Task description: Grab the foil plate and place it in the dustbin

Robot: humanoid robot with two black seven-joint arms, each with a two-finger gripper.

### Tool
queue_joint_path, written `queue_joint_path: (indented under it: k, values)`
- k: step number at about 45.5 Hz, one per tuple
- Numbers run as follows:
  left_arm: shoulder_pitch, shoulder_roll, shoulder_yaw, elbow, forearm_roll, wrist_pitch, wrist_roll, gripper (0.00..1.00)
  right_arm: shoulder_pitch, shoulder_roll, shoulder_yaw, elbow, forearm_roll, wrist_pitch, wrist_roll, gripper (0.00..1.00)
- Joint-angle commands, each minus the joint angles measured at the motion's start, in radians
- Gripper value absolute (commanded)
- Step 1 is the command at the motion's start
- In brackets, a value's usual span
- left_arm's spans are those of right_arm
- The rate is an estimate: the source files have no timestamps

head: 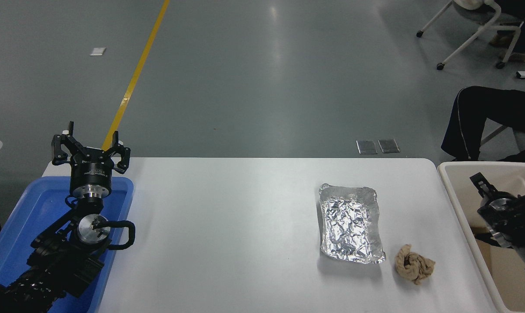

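Note:
The foil plate point(351, 224) lies flat on the white table point(227, 226), right of the middle, its long side running away from me. The cream dustbin point(459, 198) stands at the table's right end. My right gripper point(484, 184) hangs over the dustbin's inside, well to the right of the foil plate and apart from it; nothing shows in it. My left gripper point(90, 141) is parked at the lower left above the blue tray, open and empty.
A crumpled brown paper ball point(413, 264) lies just right of the foil plate's near corner. A blue tray point(14, 226) sits at the table's left end. A person's dark-clothed leg point(484, 115) is beyond the dustbin, and a wheeled chair point(475, 30) at the top right.

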Motion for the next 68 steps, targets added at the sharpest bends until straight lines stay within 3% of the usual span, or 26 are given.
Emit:
queue_joint_path:
  k: [1,16,26,33,39,43,53,68]
  values:
    - [-0.001,0.0,0.001,0.0,0.001,0.0,0.002,0.99,0.268,-0.044,-0.299,0.297,-0.019,0.002,-0.002,1.0]
    - [-0.001,0.0,0.001,-0.002,0.003,-0.006,0.003,0.99,0.725,-0.044,-0.585,0.765,-0.038,0.03,0.004,1.0]
    - [0.001,0.001,0.001,-0.002,0.003,-0.006,0.003,0.99,1.004,-0.056,-0.594,1.029,-0.111,0.203,0.005,1.0]
    - [0.001,0.001,0.001,-0.002,0.004,-0.006,0.003,0.99,1.181,-0.115,-0.598,1.234,-0.229,0.268,0.007,1.0]
    - [0.001,0.001,0.001,-0.002,0.004,-0.006,0.003,0.99,1.342,-0.191,-0.6,1.365,-0.251,0.409,0.024,1.0]
    - [0.001,0.001,0.001,-0.002,0.004,-0.006,0.003,0.99,1.446,-0.24,-0.6,1.406,-0.251,0.551,0.051,1.0]
    - [0.001,0.003,0.001,-0.002,0.003,-0.006,0.003,0.99,1.621,-0.355,-0.583,1.429,-0.243,0.92,0.053,1.0]
    - [0.001,0.003,0.001,-0.002,0.003,-0.006,0.003,0.99,1.647,-0.402,-0.582,1.429,-0.245,0.92,0.045,1.0]
